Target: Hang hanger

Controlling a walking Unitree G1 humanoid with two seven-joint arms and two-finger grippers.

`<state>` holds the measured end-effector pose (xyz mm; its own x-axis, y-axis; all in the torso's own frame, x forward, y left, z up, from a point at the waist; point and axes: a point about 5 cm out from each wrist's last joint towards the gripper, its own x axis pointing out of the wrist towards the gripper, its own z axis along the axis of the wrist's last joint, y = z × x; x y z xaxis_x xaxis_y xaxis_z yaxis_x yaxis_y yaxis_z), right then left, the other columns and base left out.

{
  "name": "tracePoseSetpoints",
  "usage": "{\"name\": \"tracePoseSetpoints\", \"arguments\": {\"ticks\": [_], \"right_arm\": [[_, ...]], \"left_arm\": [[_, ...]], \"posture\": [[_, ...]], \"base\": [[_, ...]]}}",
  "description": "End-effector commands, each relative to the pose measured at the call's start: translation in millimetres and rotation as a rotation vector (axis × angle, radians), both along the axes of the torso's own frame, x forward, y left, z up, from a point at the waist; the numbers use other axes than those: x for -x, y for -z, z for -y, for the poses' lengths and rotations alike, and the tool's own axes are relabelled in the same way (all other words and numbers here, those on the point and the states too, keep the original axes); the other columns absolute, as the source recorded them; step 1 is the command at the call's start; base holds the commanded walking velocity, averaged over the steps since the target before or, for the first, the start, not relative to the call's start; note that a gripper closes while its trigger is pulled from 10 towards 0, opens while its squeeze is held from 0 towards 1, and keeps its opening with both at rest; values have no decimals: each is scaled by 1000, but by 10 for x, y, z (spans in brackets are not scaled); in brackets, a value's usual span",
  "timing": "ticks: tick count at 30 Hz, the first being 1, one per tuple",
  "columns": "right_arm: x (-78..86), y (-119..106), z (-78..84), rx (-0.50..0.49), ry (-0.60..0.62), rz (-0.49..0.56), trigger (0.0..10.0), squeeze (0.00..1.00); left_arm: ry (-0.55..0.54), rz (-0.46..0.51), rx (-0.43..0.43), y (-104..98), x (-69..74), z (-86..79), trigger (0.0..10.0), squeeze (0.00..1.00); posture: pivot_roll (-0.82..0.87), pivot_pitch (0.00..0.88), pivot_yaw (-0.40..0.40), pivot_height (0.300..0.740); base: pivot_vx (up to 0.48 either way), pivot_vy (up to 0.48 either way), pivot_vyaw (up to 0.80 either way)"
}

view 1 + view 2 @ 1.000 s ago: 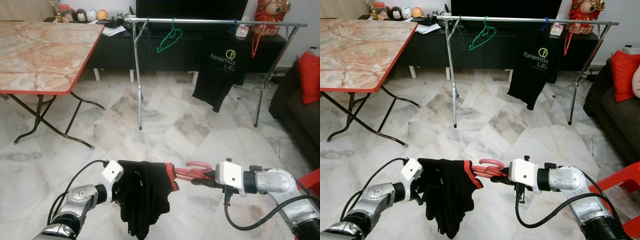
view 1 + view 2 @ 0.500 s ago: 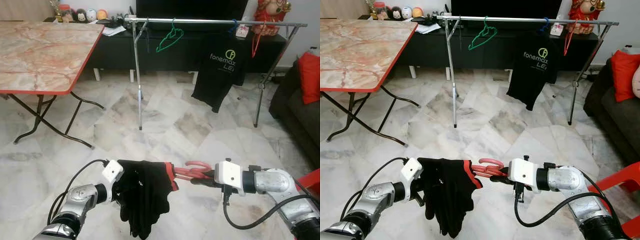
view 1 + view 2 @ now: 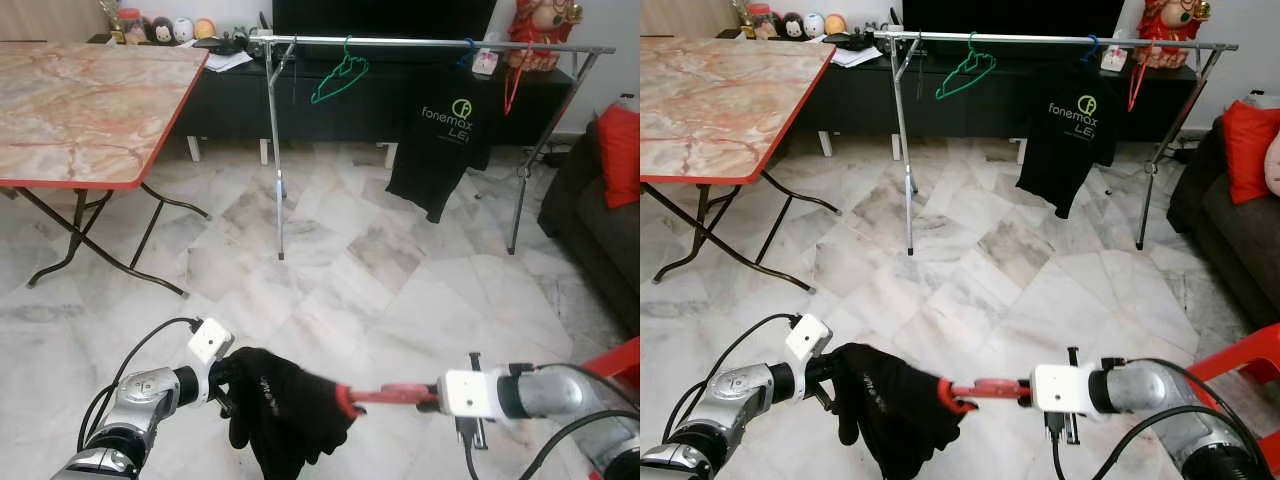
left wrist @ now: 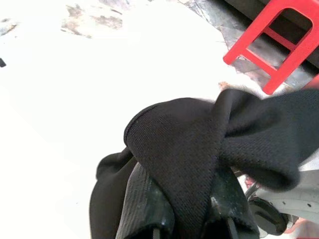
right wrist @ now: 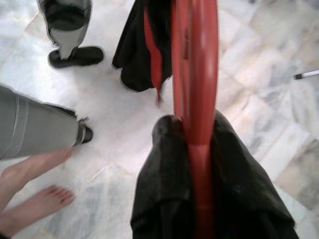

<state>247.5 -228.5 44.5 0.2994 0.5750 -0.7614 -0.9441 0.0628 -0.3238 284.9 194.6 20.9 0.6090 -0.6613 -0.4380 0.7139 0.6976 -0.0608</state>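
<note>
While the white and grey marble floor [image 3: 330,270] takes up most of the head views, we see a folding table with a pink marbled top [image 3: 85,95] in the upper left of the frame and a metal clothes rail [image 3: 430,43] running along the top, in front of a long black cabinet [image 3: 970,100]. On the rail hang a green hanger [image 3: 338,75], a black T-shirt with a printed logo [image 3: 440,145] and, farther right, a red hanger [image 3: 512,85]. A dark sofa with a red cushion [image 3: 620,150] sits at the right edge, and a corner of a red stool [image 3: 1240,365] shows at the lower right. Low in the frame, the left gripper [image 4: 189,211] is clamped on a bunched black garment [image 3: 285,410], its fingers [image 4: 144,209] largely wrapped in the cloth. The right gripper [image 5: 197,164] is closed around the red hanger held between the arms [image 3: 985,388], which lies level near the bottom centre, one end in the garment with a red trim at that point. The hanger's shape is hard to make out, blurred in the wrist view and mostly swallowed by fabric. In the right wrist view a person's bare feet [image 5: 35,194] show at the lower left, cut off by the edge.
</note>
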Motion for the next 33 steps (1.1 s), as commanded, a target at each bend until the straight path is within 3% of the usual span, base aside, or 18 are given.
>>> {"name": "tracePoseSetpoints", "arguments": {"ticks": [1,3,7,8,10,13,14,15,16,17,18,19,24,26,27,33], "right_arm": [[35,99,113,99,10,12,0,0],[76,162,169,144,9,8,0,0],[143,264,229,113,92,1,0,0],[143,287,218,36,182,3,0,0],[126,296,216,0,240,25,0,0],[50,328,226,-110,468,110,0,0],[29,338,224,-153,546,130,5373,0],[10,349,219,-196,624,151,9804,0],[0,357,217,-223,675,164,9804,0],[-6,378,216,-247,736,180,10000,0],[-7,393,215,-260,773,189,10000,0],[-13,414,211,-294,851,209,10000,0],[-21,485,165,-433,1190,320,10000,0],[-20,489,162,-437,1208,327,10000,0],[5,539,120,-498,1328,329,10000,0],[133,713,47,-528,1493,265,10000,0]], "left_arm": [[2,30,0,-49,-18,-43,0,0],[10,25,-4,-45,-4,-58,0,0],[-11,32,-18,-46,11,-122,0,0],[-36,44,-27,-51,8,-158,0,0],[-57,52,-32,-55,5,-181,0,0],[-175,113,-57,-92,-29,-279,0,0],[-222,134,-60,-105,-45,-306,471,0],[-273,154,-58,-117,-56,-331,2392,0],[-306,166,-56,-124,-63,-347,2392,0],[-344,175,-46,-125,-68,-352,9137,0],[-367,180,-39,-123,-69,-353,9137,0],[-381,189,-29,-114,-60,-327,10000,0],[-512,258,12,-107,-62,-196,10000,0],[-523,262,12,-108,-64,-188,10000,0],[-543,298,54,-145,-85,-60,10000,0],[-657,345,119,-217,-141,91,10000,0]], "posture": [[-113,0,-58,740],[-108,0,-59,740],[-108,0,-56,740],[-108,0,-54,740],[-107,0,-52,740],[-107,0,-46,740],[-106,0,-44,740],[-103,0,-40,740],[-103,0,-40,740],[-100,0,-35,740],[-100,0,-33,740],[-103,0,-25,740],[-111,0,0,740],[-111,0,0,740],[-117,0,11,740],[-113,0,17,740]], "base": [[0,0,0],[0,0,0],[0,0,0],[0,0,0],[0,0,0],[0,0,0],[0,0,0],[0,0,0],[0,0,0],[0,0,0],[0,0,0],[0,0,0],[0,0,0],[0,0,0],[0,0,0],[0,0,0]]}}
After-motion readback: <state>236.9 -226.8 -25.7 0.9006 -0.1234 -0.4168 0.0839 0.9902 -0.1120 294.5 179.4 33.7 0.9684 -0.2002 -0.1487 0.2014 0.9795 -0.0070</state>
